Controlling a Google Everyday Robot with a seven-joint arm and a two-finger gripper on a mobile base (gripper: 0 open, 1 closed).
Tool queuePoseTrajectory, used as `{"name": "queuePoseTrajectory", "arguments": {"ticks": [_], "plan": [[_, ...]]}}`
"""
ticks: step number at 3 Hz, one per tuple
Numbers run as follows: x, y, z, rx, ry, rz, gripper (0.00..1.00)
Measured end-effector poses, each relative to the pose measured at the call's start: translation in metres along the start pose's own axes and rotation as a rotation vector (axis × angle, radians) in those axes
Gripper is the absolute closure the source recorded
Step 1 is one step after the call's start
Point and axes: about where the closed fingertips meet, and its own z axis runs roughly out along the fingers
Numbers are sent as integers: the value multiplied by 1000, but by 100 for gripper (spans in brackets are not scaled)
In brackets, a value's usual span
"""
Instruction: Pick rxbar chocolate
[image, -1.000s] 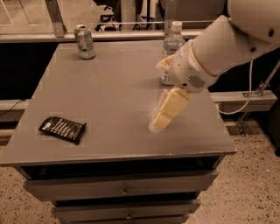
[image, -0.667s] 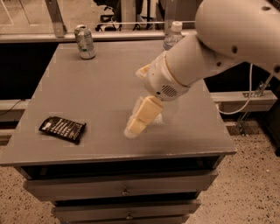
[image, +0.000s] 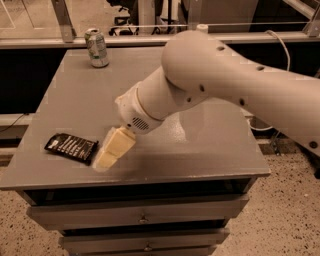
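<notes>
Since a second ago the arm (image: 210, 85) has swung from right of centre toward the lower left. The bar and can haven't moved.

Camera view: pincer (image: 105, 160) is low over the tabletop (image: 215, 150) at lower left, angled down-left, tip just beside the right end of the rxbar chocolate (image: 71, 147). Contact unclear. Fingers spread. The bar lies flat near the tabletop's front-left edge. Green-and-white can (image: 96, 47) stands upright at upper left, well apart from both. Drawers (image: 145, 212) sit below.
</notes>
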Motion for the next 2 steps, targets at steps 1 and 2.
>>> {"name": "queuePoseTrajectory", "arguments": {"ticks": [1, 2], "plan": [[-11, 3, 30, -6, -20, 15, 0], [-20, 5, 46, -8, -35, 26, 0]]}}
